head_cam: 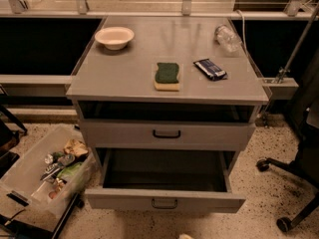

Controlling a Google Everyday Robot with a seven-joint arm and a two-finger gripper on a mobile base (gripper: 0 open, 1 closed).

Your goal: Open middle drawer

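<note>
- Two grey drawer fronts show on the cabinet (124,78). The middle drawer (199,199) is the lower of them and is pulled well out, its dark inside open to view.
- Its black loop handle (164,203) sits at the centre of the front, with nothing touching it.
- The upper drawer (119,133) is closed.
- Only a pale tip of the gripper (185,236) shows at the bottom edge, below the handle and apart from it. I cannot tell whether it is wide or narrow.
- On top are a white bowl (114,37), a green sponge (167,75), a dark snack packet (210,68) and a clear bottle (228,37) on its side.
- A clear bin (30,178) of litter stands on the floor to the left.
</note>
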